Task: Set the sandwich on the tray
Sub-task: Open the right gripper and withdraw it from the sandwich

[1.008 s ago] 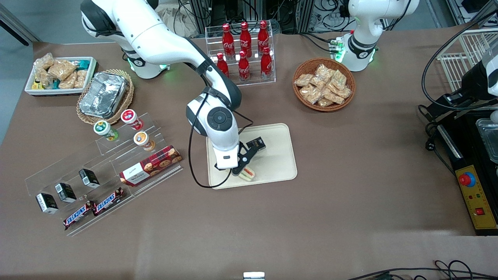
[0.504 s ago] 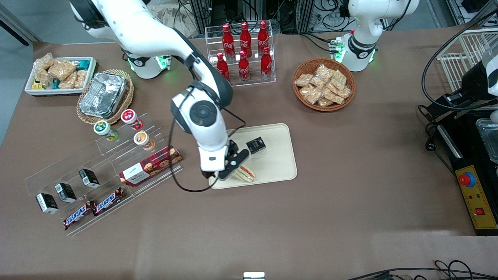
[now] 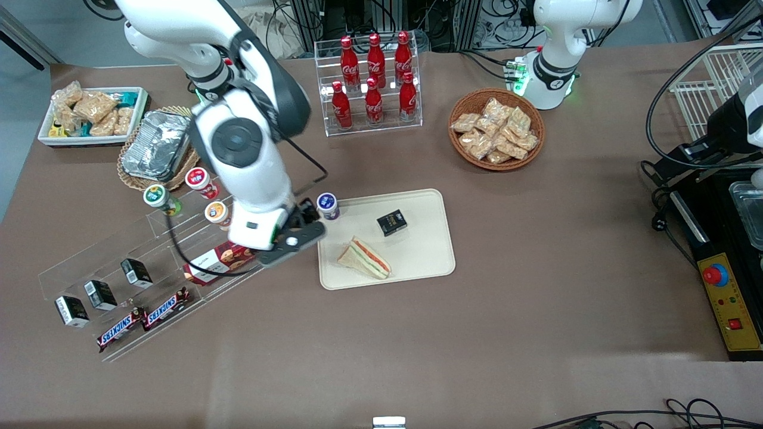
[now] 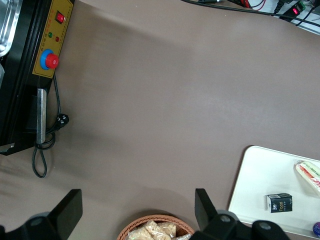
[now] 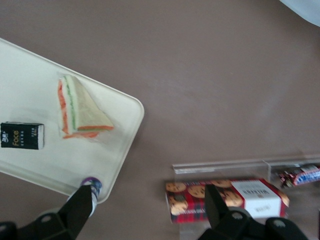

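Observation:
The sandwich (image 3: 365, 259), a wrapped wedge with orange-red and green layers, lies flat on the cream tray (image 3: 417, 262), near the tray's edge closest to the front camera. It also shows in the right wrist view (image 5: 77, 107) on the tray (image 5: 35, 160), and at the edge of the left wrist view (image 4: 310, 172). My gripper (image 3: 298, 229) is open and empty, raised above the table beside the tray toward the working arm's end, over the cookie box (image 3: 223, 257). In the right wrist view the gripper (image 5: 150, 210) has its fingers wide apart.
A small black box (image 3: 391, 222) lies on the tray. A purple-lidded cup (image 3: 327, 205) stands at the tray's corner. A clear rack (image 3: 149, 268) holds cups, black boxes and Snickers bars. Cola bottles (image 3: 372, 83), a snack basket (image 3: 496, 130) and a foil container (image 3: 158, 145) stand farther back.
My gripper let go of the sandwich, rose and moved off the tray toward the working arm's end, over the cookie box. The sandwich stays on the tray, fully uncovered.

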Controlling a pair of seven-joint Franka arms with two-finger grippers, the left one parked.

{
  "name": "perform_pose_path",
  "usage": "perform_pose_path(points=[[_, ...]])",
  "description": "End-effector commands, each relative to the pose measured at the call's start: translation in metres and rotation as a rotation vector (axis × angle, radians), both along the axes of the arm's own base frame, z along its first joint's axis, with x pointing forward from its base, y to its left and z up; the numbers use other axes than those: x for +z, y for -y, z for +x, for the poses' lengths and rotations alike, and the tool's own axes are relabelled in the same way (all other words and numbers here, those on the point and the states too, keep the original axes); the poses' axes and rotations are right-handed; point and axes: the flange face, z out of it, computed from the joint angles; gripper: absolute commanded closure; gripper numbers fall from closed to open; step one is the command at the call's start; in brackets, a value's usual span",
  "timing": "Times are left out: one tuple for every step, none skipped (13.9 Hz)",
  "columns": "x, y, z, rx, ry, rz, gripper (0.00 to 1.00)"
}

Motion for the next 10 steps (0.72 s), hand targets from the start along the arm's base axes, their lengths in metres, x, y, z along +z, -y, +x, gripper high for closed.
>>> perform_pose_path(points=[[0.043, 0.063, -0.003, -0.107, -0.008, 0.013, 0.0], [0.053, 0.088, -0.001, -0.146, -0.015, 0.014, 0.0], [0.063, 0.11, -0.001, -0.186, -0.028, 0.029, 0.0], [0.072, 0.13, -0.001, -0.224, -0.041, 0.058, 0.0], [0.082, 0.156, -0.001, -0.27, -0.048, 0.072, 0.0], [0.091, 0.179, -0.002, -0.307, -0.054, 0.075, 0.0], [0.097, 0.205, -0.002, -0.356, -0.057, 0.077, 0.0], [0.101, 0.232, -0.003, -0.404, -0.066, 0.08, 0.0], [0.105, 0.248, -0.005, -0.431, -0.073, 0.081, 0.0], [0.109, 0.259, -0.007, -0.451, -0.073, 0.084, 0.0]])
